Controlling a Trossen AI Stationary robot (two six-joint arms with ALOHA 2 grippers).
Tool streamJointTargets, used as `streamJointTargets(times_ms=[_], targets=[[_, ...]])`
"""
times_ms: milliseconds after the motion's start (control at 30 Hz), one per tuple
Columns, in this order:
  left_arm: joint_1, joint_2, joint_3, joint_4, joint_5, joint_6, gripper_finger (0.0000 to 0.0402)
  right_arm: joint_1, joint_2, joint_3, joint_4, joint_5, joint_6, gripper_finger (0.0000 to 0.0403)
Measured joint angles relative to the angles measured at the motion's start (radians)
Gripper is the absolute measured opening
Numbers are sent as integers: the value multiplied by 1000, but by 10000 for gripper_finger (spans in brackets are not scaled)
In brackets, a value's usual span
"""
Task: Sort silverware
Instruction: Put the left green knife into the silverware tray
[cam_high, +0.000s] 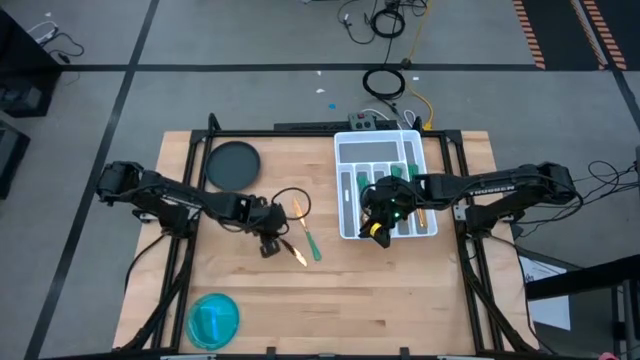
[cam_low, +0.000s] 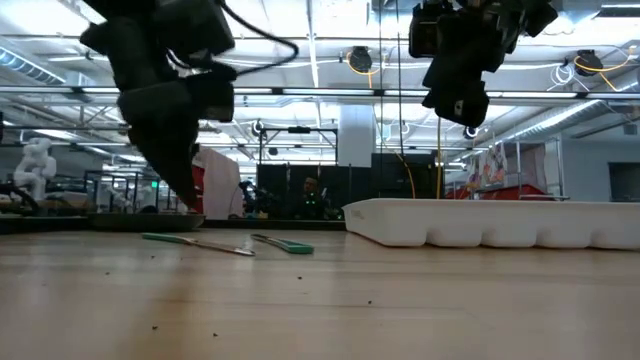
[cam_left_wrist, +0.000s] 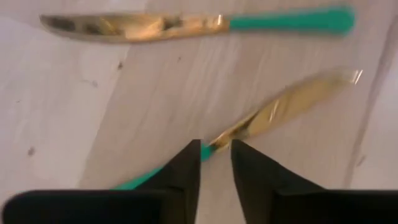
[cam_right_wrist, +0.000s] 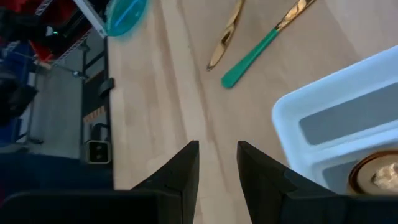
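Two gold-bladed knives with green handles lie flat on the wood table. One knife (cam_left_wrist: 186, 23) lies apart. The other knife (cam_left_wrist: 280, 106) runs slantwise under my left gripper (cam_left_wrist: 216, 152). That gripper is open, its tips just above where blade meets handle. In the high view my left gripper (cam_high: 268, 245) is left of this silverware (cam_high: 305, 240). My right gripper (cam_high: 378, 230) hangs open and empty over the near left corner of the white tray (cam_high: 352, 150), which holds more silverware (cam_high: 400, 178).
A dark round plate (cam_high: 233, 163) sits at the far left of the table. A blue bowl (cam_high: 213, 318) stands at the near edge. There is bare wood between the loose knives and the tray (cam_right_wrist: 336, 112). Cables and a power strip lie on the floor behind the table.
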Motion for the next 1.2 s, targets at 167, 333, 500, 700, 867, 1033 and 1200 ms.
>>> streamJointTargets(times_ms=[167,333,500,700,867,1033,1200], targets=[[80,0,0,-70,75,231,154,0,-31,0,-26,-13,35,100],[114,0,-1,-68,113,444,191,0,-59,0,-22,11,49,100],[115,0,-1,-93,145,594,196,0,-65,0,-21,20,72,100],[118,0,-1,-93,145,731,196,0,-65,0,-23,61,75,100],[130,49,0,-63,170,773,196,0,-65,0,-25,68,77,100],[129,142,2,-37,176,822,196,0,-65,0,-30,68,95,100],[131,210,9,-43,196,830,194,0,-65,0,-39,67,107,100]])
